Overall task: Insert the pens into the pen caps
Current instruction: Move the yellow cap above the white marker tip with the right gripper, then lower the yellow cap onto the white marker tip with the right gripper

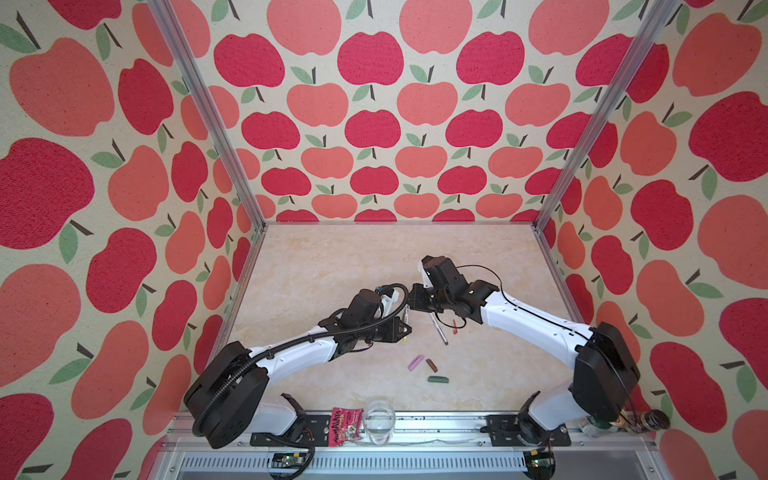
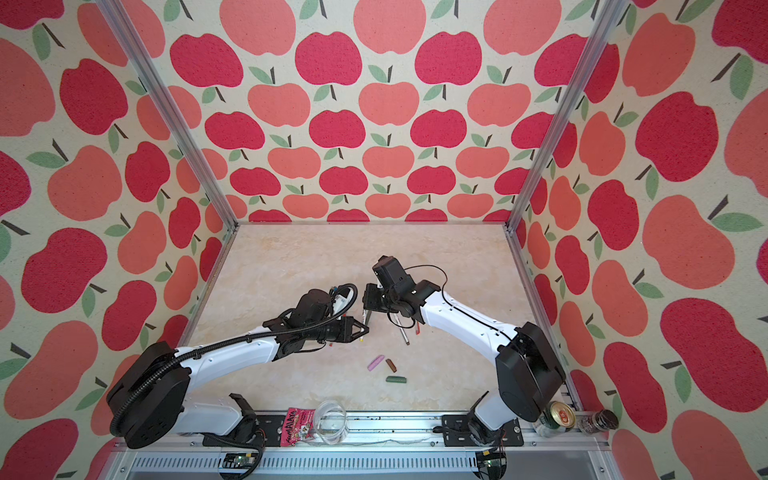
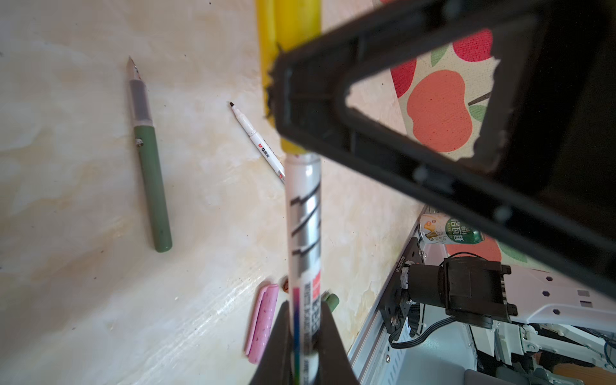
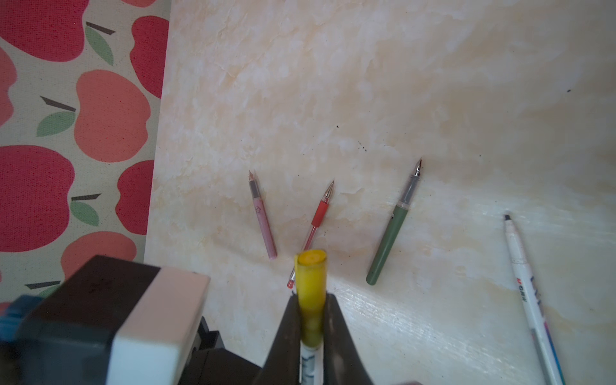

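Observation:
My left gripper (image 3: 304, 310) is shut on a white-barrelled pen (image 3: 303, 213) with dark print. My right gripper (image 4: 311, 296) is shut on the yellow pen cap (image 4: 311, 276). The pen's front end meets the cap's mouth, and how deep it sits is hidden. The two grippers meet above the table's middle in both top views, left gripper (image 1: 405, 330) below right gripper (image 1: 411, 305). On the table lie a dark green pen (image 4: 393, 226), a red pen (image 4: 316, 220), a lilac-pink pen (image 4: 263, 220) and a second white pen (image 1: 439, 328). Nearer the front lie pink cap (image 1: 416, 362), brown cap (image 1: 432, 365) and dark green cap (image 1: 438, 379).
A clear glass (image 1: 379, 419) and a pink snack packet (image 1: 344, 424) rest on the front rail. A can and bottles (image 1: 640, 419) stand at the front right corner. Apple-patterned walls enclose the table on three sides.

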Controlling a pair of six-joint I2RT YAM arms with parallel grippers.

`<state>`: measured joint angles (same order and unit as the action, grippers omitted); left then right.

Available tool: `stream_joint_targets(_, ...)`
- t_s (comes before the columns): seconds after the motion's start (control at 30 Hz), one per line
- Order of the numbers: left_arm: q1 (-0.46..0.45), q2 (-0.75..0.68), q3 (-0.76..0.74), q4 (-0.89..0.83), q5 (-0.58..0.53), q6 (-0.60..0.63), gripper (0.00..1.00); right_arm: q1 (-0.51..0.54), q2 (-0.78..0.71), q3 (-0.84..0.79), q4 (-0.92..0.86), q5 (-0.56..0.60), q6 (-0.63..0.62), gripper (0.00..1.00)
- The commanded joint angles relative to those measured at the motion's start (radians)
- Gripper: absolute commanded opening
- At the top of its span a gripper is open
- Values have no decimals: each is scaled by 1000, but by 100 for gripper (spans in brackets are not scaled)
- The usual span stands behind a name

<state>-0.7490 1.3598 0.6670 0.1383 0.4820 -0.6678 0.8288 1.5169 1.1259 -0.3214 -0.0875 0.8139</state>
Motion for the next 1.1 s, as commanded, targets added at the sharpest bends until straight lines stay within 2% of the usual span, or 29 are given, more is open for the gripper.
stream_joint_targets(0.0,2,-35,-4,94,-26,5,0,4,-36,-29,-10,2,4,7)
stream_joint_targets(0.27,5,-46,-16,169,-27,20,0,13,-71,-49,11,-18,-4,12)
stream_joint_targets(0.7,26,-67,17,92,148,218,0,-46,-262,-49,-9,-73,-131,51)
stream_joint_targets(0.83,36,-112,26,58,184,281,0,-89,-305,-51,-34,-119,-155,54)
stream_joint_targets(0.97,36,-168,43,-32,172,378,0,-121,-311,-17,-95,-150,-194,55)
stream_joint_targets(1.07,39,-198,49,-71,191,436,0,-126,-291,11,-94,-228,-241,55)
